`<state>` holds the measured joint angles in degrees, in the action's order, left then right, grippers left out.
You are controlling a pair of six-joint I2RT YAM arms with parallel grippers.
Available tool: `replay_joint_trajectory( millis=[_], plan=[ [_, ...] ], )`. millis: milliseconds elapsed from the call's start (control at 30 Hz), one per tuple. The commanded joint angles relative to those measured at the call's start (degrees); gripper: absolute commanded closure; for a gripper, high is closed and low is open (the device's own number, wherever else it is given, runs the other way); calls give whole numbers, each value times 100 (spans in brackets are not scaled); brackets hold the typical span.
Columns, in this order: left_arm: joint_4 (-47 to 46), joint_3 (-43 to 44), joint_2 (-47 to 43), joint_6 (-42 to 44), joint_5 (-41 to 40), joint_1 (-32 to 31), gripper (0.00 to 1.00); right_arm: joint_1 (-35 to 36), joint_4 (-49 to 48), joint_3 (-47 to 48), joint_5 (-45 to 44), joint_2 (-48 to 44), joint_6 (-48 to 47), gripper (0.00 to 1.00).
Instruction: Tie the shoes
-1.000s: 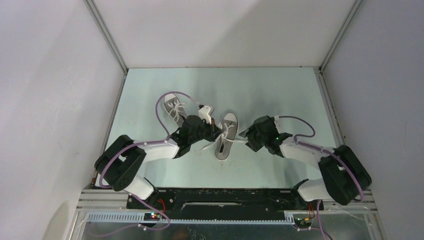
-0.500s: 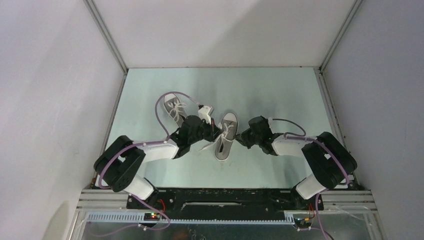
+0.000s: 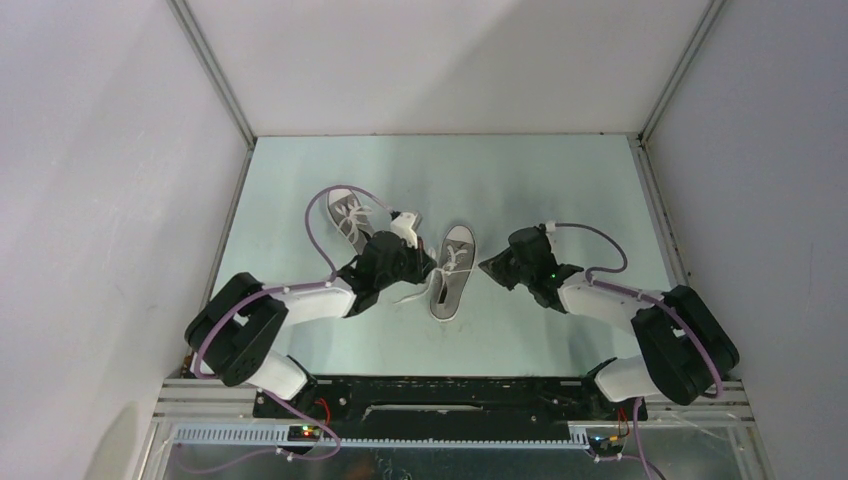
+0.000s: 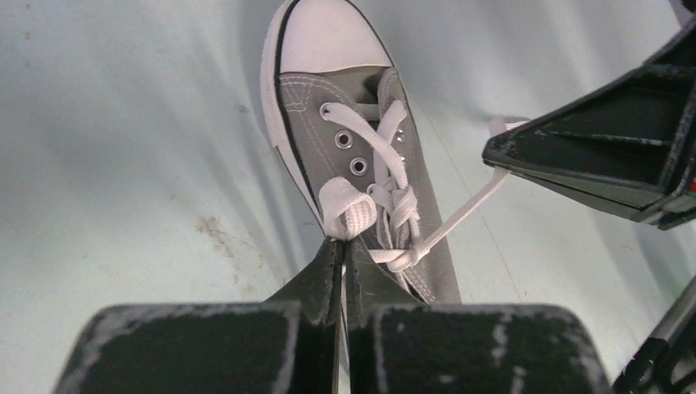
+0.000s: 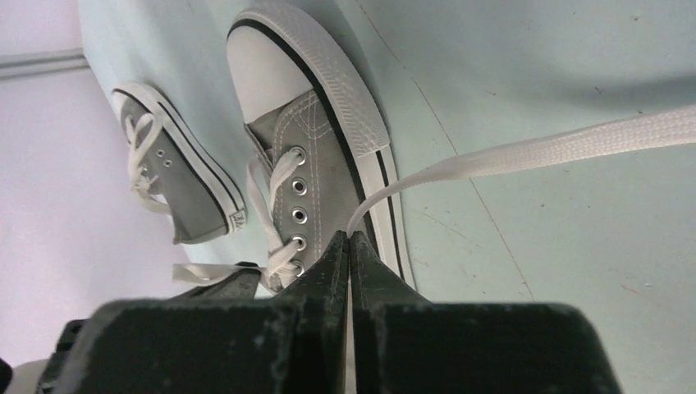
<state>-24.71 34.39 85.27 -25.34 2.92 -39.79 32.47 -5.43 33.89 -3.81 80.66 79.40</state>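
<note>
Both pinched tight: left gripper (image 4: 342, 250) on a lace loop (image 4: 346, 209), right gripper (image 5: 349, 242) has just closed on its strand (image 5: 525, 153).

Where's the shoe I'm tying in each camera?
Top external: shoe in the picture's centre, toe pointing away from the arm bases.
Left wrist: shoe upper centre, toe at the top.
Right wrist: shoe centre, toe upper left.
Shared landmark: its white toe cap.

Pale green table (image 3: 560, 170), faintly stained; white walls (image 3: 440, 60) around; aluminium corner struts (image 3: 215, 75); black plate (image 3: 450, 388) at near edge.
</note>
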Motion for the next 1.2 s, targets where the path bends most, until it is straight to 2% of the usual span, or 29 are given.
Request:
replay_joint_trajectory(
  millis=[0,100,233,300,400,567,833,1167],
  plan=[
    [229,32,-282,55,-577,33,100,36,237,21,-454,-199,-717,100],
    [407,73,-375,213,-674,19,100,40,150,21,-493,-303,-1180,100],
    [601,173,-509,648,-619,-100,100,38,-607,21,2,-535,-2879,100],
    [723,276,-518,867,-543,-182,100,-2,-955,30,471,-581,-3536,100],
    [902,446,-407,1042,-446,-230,100,-207,-1372,102,1398,-458,-4030,100],
    [585,417,-275,1277,-15,-243,100,-457,-1762,422,2598,71,-4117,100],
    [1157,695,-397,2037,62,-275,100,-542,-1925,810,3256,499,-4094,100],
    [1784,1232,-143,2920,137,-320,100,-743,-3082,821,4176,1235,-3056,99]
  ],
)
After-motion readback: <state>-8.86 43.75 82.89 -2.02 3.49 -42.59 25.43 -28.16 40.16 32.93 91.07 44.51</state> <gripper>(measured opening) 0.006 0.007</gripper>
